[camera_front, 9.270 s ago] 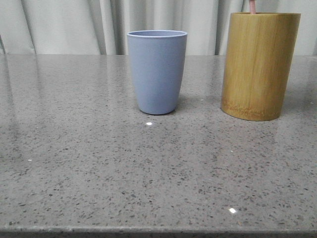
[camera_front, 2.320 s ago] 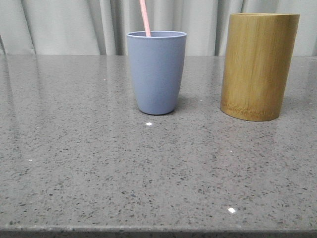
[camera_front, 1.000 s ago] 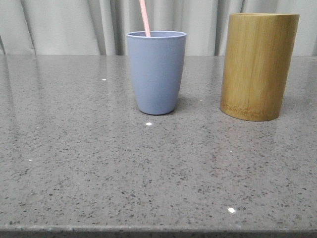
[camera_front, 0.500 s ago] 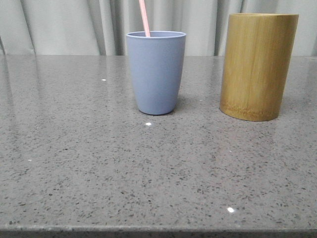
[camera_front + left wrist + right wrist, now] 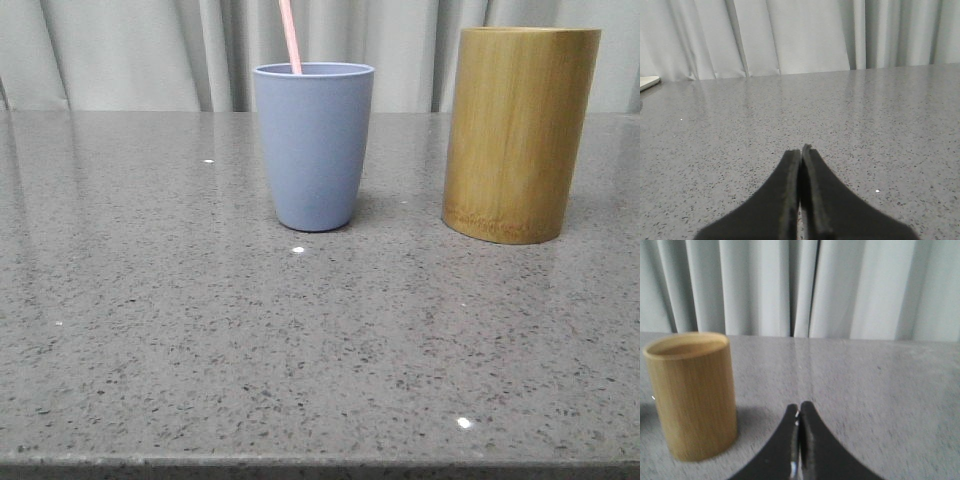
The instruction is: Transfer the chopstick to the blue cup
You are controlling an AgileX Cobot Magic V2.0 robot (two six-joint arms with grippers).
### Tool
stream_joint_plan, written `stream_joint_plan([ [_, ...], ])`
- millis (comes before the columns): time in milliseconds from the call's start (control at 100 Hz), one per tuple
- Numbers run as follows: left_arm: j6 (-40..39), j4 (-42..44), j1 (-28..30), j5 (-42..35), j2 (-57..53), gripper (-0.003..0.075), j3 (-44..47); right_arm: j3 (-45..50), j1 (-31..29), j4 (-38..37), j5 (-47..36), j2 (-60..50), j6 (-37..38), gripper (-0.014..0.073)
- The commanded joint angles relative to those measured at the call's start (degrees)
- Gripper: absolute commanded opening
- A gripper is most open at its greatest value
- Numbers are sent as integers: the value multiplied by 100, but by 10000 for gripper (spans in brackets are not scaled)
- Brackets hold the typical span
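Left wrist view shows the left gripper clenched, its two black tapering fingers pressed together with nothing between them, hanging over bare speckled grey table. The right gripper is likewise clenched and empty, fingers meeting at the tips, with the holder just beside it on the table.

In the front view no arm appears. The cup, matte pale blue and tapering to a rounded base, stands upright on the glossy stone table. A thin pale pink chopstick rises from inside it, leaning slightly left. The holder, a taller tan bamboo cylinder with visible grain, stands apart to the cup's right. Grey pleated curtains hang behind.
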Motion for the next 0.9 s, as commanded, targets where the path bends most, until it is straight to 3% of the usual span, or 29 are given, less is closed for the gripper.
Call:
stream_joint_plan([
  [0, -10, -53, 22, -430, -188, -19, 54, 230, -137, -65, -525, -280, 30, -61],
  [140, -10, -53, 22, -430, -188, -19, 54, 793, -200, -65, -555, -883, 163, -61],
  [240, -10, -53, 22, -430, -188, -19, 54, 766, -201, -65, -231, -863, 233, -61],
  [890, -10, -53, 22, -430, -188, -19, 54, 766, -201, -65, -266, -855, 233, -61],
])
